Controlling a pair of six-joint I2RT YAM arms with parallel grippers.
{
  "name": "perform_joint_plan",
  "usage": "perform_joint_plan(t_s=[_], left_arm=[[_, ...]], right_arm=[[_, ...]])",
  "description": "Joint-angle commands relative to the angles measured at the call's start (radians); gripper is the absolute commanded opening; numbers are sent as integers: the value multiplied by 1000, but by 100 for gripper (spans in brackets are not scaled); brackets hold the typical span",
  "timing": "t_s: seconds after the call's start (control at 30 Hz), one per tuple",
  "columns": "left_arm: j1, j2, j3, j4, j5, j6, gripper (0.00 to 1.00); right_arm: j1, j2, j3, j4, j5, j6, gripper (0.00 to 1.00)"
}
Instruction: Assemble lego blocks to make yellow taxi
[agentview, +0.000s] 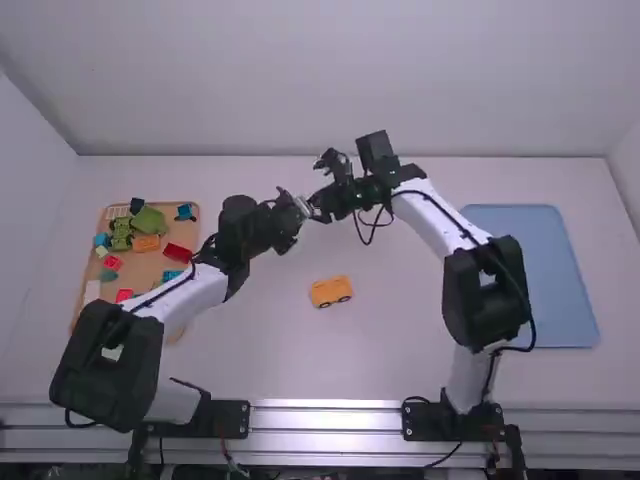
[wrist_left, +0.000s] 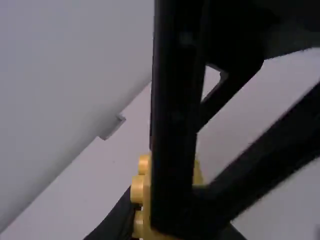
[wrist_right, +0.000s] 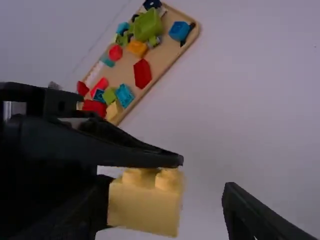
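At the middle of the high view, my left gripper (agentview: 298, 207) and my right gripper (agentview: 322, 203) meet above the table. In the left wrist view, my left gripper (wrist_left: 172, 227) is shut on a yellow block (wrist_left: 142, 200) with round studs, partly hidden behind a black finger of the other arm. The right wrist view has the yellow block (wrist_right: 144, 207) between the fingers of my right gripper (wrist_right: 164, 197); they stand open, with a gap between block and right-hand finger. An orange-yellow car piece with dark wheels (agentview: 331, 291) sits on the table nearer the arm bases.
A wooden tray (agentview: 180, 212) of loose coloured blocks lies at the left, partly under the left arm; it also shows in the right wrist view (wrist_right: 172, 55). A blue tray (agentview: 540, 275) lies at the right, beyond the right arm.
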Motion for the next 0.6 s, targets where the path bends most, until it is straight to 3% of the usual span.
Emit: perform_joint_plan(t_s=[0.0,0.1,0.4,0.57], left_arm=[[-7,0,-4,8,13,4,2],[-3,0,-4,11,12,4,2],[-11,62,-4,72,15,4,2],[-10,76,-4,99,14,-1,12]], right_arm=[[21,-13,22,-3,43,1,66],[26,-13,21,-2,40,1,63],[27,-13,21,-11,32,2,42],[38,-13,21,-23,33,-10,24]])
